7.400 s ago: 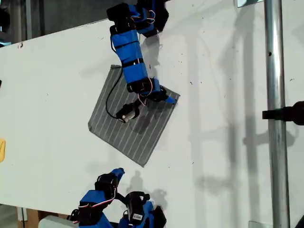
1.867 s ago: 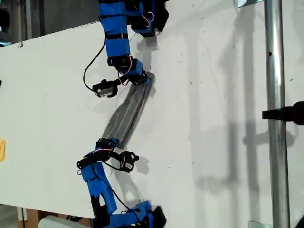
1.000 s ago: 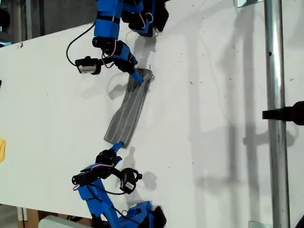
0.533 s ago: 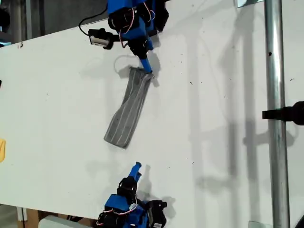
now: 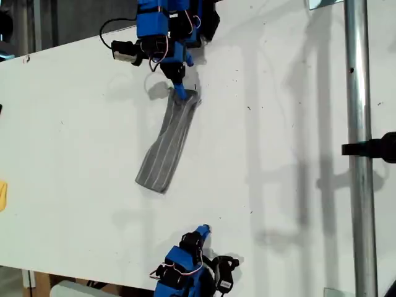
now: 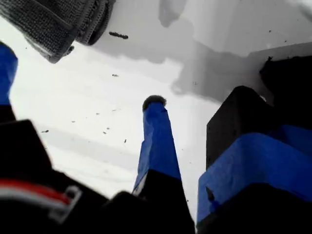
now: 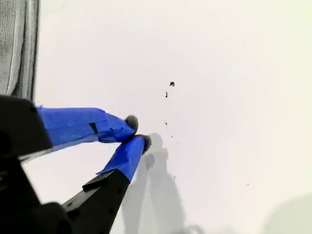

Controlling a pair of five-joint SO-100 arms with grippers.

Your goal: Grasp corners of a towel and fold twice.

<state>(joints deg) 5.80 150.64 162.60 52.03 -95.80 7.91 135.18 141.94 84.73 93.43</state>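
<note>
Towel (image 5: 168,145) lies on the white table (image 5: 74,124) as a narrow folded strip, where seven seconds back it was spread flat as a diamond; its shape and place match the picture half a second ago. Count: one towel, two arms, one metal pole (image 5: 359,124) at the exterior view's right. Long axis runs on a slant from the exterior view's upper middle down toward its lower left, white stripes running along the length, the lower end rounded over. My first gripper (image 5: 180,93) sits at the strip's upper end, tips spread wide with nothing between them (image 7: 137,130), cloth just beside; contact with the hem unclear. My second gripper (image 5: 201,232) has drawn back toward the exterior view's bottom edge since half a second ago, well apart from the lower end, fingers nearly closed (image 6: 80,78).
</note>
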